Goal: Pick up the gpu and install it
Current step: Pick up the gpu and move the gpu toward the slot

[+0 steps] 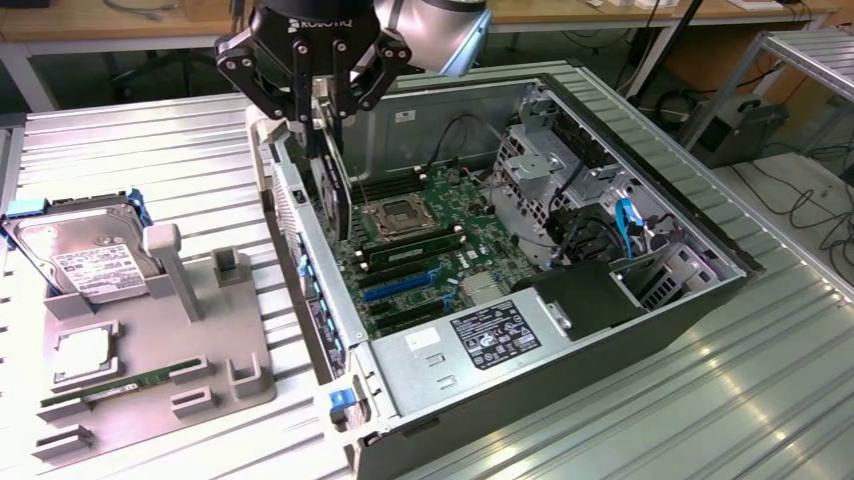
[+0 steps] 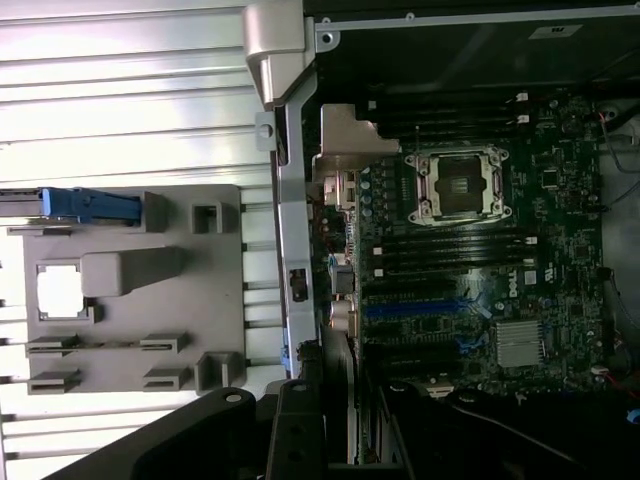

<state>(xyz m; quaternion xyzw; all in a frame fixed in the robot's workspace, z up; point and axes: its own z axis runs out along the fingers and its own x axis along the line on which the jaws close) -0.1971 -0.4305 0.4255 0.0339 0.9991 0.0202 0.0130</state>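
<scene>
- Pinching the top edge of the graphics card [image 1: 336,190], the fingers [image 1: 318,112] are drawn partway in, one against each face, so the card fills the gap between them.
- The card hangs upright and edge-on to the exterior view, with its dark face showing. Its lower part is down inside the open computer case [image 1: 667,190].
- It sits close to the case wall on the exterior view's left, over the motherboard [image 1: 427,235]. Whether its lower edge touches a slot cannot be told.
- The blue slots [image 1: 400,287] lie nearer the camera than the card, and nothing is in them.
- In the wrist view the dark fingers reach along the inner side of the case wall, with the motherboard beside them.
- On the ribbed metal worktop [image 1: 134,150] beside the case stands a grey holder [image 1: 214,375], which carries a hard drive [image 1: 83,262] and a green memory stick [image 1: 114,387].
</scene>
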